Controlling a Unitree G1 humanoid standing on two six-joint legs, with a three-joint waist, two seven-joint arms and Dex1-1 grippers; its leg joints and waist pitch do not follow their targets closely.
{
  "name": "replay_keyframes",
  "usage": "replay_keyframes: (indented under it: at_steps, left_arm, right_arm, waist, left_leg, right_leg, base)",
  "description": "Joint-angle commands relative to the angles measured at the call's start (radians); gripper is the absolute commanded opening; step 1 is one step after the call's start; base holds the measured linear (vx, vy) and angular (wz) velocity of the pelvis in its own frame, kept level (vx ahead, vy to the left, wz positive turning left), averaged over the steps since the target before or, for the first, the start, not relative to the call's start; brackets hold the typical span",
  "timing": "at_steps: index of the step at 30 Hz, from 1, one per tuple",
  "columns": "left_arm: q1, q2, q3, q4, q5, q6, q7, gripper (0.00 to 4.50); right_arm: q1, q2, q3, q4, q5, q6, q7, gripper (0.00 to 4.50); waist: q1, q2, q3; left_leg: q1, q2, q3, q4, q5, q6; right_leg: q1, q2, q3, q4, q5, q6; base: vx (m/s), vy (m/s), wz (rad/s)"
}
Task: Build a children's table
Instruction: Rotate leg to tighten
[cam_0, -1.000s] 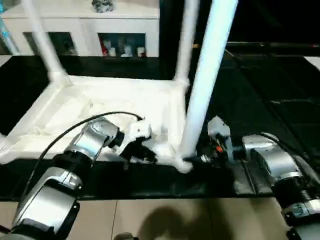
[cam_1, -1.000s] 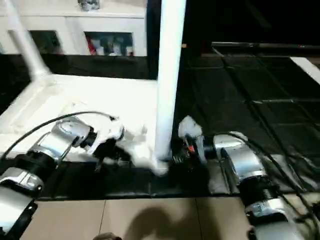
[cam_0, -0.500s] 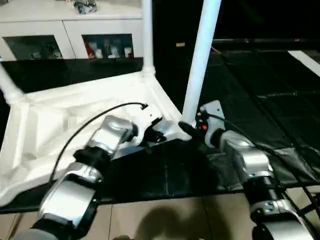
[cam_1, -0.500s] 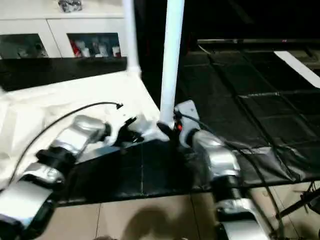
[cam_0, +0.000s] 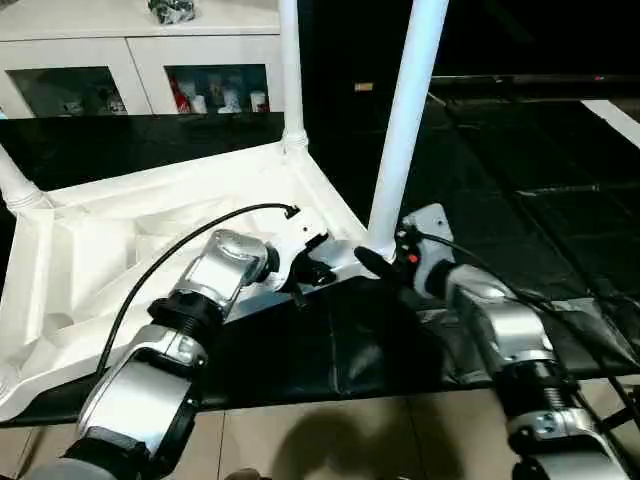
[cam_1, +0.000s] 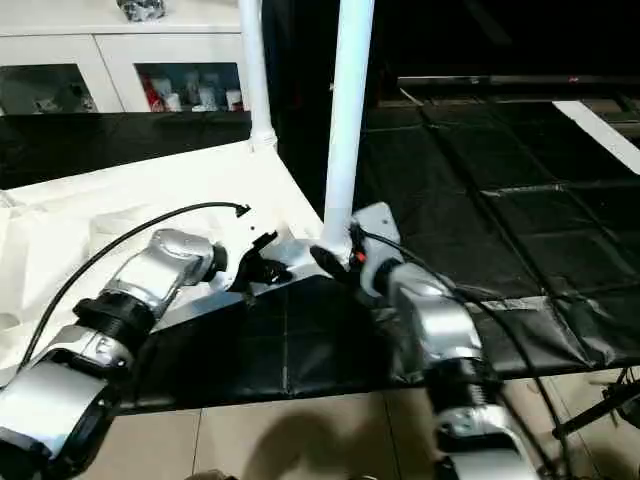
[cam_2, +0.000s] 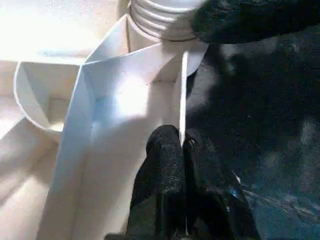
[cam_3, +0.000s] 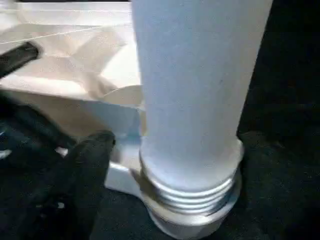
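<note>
Light's coming from overhead, so the white tabletop (cam_0: 150, 230) blows out against the dark mat (cam_0: 480, 200). There's a soft shadow on the beige floor (cam_0: 330, 440), and the close-up shots are kinda blurry.

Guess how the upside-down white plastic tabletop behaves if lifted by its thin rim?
The white plastic tabletop probably stays fairly stiff, given its ribbed underside. It looks hollow, so likely light for its size. With the tall white tube legs standing in its corner sockets it may be top-heavy and awkward; the smooth rim could slip from the left gripper.
</note>
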Motion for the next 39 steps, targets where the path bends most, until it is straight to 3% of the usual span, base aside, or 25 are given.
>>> replay_keyframes:
  at_steps: [1,5,8,11,15,21,30,39]
  left_arm:
    - [0.000,0.007,-0.016,-0.045,-0.035,-0.071,-0.070,0.00]
    - [0.018,0.056,-0.055,-0.064,-0.032,-0.128,-0.191,0.00]
    - [0.026,0.092,-0.081,-0.072,-0.028,-0.175,-0.299,0.00]
    - [0.028,0.115,-0.105,-0.068,-0.019,-0.213,-0.353,0.00]
    - [0.032,0.146,-0.140,-0.075,-0.017,-0.263,-0.440,0.00]
    - [0.037,0.162,-0.165,-0.087,-0.006,-0.299,-0.486,0.00]
    - [0.042,0.163,-0.173,-0.092,-0.011,-0.316,-0.496,0.00]
    - [0.047,0.166,-0.175,-0.097,-0.012,-0.317,-0.500,0.00]
  right_arm:
    - [0.012,-0.021,0.080,-0.060,0.048,-0.027,0.160,4.43]
    - [0.022,-0.102,0.075,-0.068,0.062,-0.032,0.277,4.43]
    - [0.009,-0.163,0.068,-0.052,0.072,-0.049,0.374,4.43]
    - [0.001,-0.201,0.077,-0.047,0.087,-0.048,0.441,4.43]
    - [-0.014,-0.256,0.112,-0.041,0.092,-0.053,0.554,4.43]
    - [-0.017,-0.273,0.180,-0.038,0.038,-0.140,0.607,4.43]
    - [-0.024,-0.258,0.228,-0.016,0.018,-0.178,0.623,4.43]
    - [-0.036,-0.245,0.229,0.012,0.019,-0.160,0.611,4.27]
  waist:
    - [0.007,-0.004,-0.083]
    - [0.008,-0.005,-0.079]
    - [0.017,-0.002,-0.077]
    - [0.028,0.000,-0.078]
    - [0.043,-0.003,-0.080]
    - [0.050,-0.009,-0.082]
    - [0.049,-0.010,-0.081]
    - [0.049,-0.010,-0.082]
  left_leg:
    - [0.008,0.024,-0.006,-0.054,-0.145,0.090]
    - [0.008,0.024,-0.003,-0.055,-0.176,0.087]
    - [0.017,0.028,-0.004,-0.056,-0.206,0.071]
    - [0.025,0.034,-0.004,-0.058,-0.220,0.064]
    - [0.019,0.035,-0.005,-0.058,-0.200,0.065]
    - [0.015,0.035,-0.004,-0.056,-0.176,0.065]
    - [0.014,0.034,-0.005,-0.057,-0.175,0.066]
    - [0.013,0.033,-0.005,-0.056,-0.171,0.069]
  right_leg:
    - [0.070,-0.075,0.057,-0.068,-0.181,-0.185]
    - [0.067,-0.073,0.056,-0.075,-0.236,-0.177]
    - [0.060,-0.076,0.054,-0.082,-0.314,-0.160]
    - [0.053,-0.075,0.058,-0.081,-0.299,-0.174]
    - [0.059,-0.077,0.061,-0.070,-0.254,-0.185]
    - [0.058,-0.080,0.060,-0.067,-0.255,-0.180]
    - [0.058,-0.078,0.059,-0.068,-0.272,-0.172]
    - [0.059,-0.078,0.059,-0.067,-0.265,-0.175]
  base:
    - [0.000,0.000,0.00]
    - [0.000,0.000,0.00]
    - [0.000,0.000,0.00]
    - [0.000,0.000,0.00]
    - [0.000,0.000,0.00]
    - [0.000,0.000,0.00]
    - [0.000,0.000,0.00]
    - [0.000,0.000,0.00]
